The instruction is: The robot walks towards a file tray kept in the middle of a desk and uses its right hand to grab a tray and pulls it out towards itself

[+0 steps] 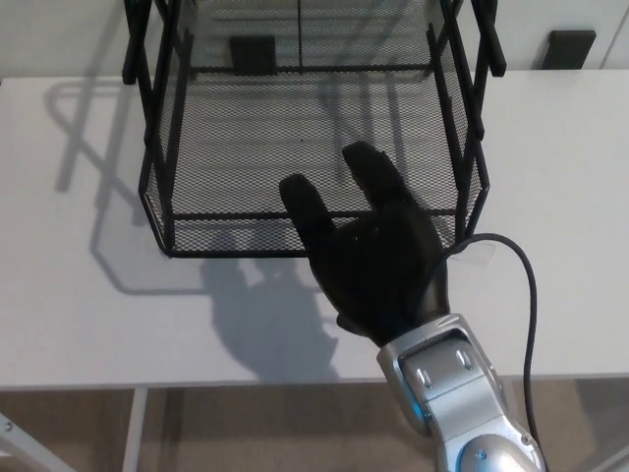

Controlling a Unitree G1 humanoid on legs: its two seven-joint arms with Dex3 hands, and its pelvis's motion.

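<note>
While the right hand (pixel 378 261) hovers over the front rim of the tray (pixel 305 211), its 2 fingers (pixel 305 206) spread apart and holding nothing, the reach looks nearly done. The tray sits at the middle of the white desk (pixel 79 295). Next, the fingers likely need to hook that rim before pulling. No labels or writing are legible.

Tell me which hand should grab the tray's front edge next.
Right. The right hand already hovers over the mesh tray's front rim, fingers apart and reaching past it. The left hand is out of view.
</note>
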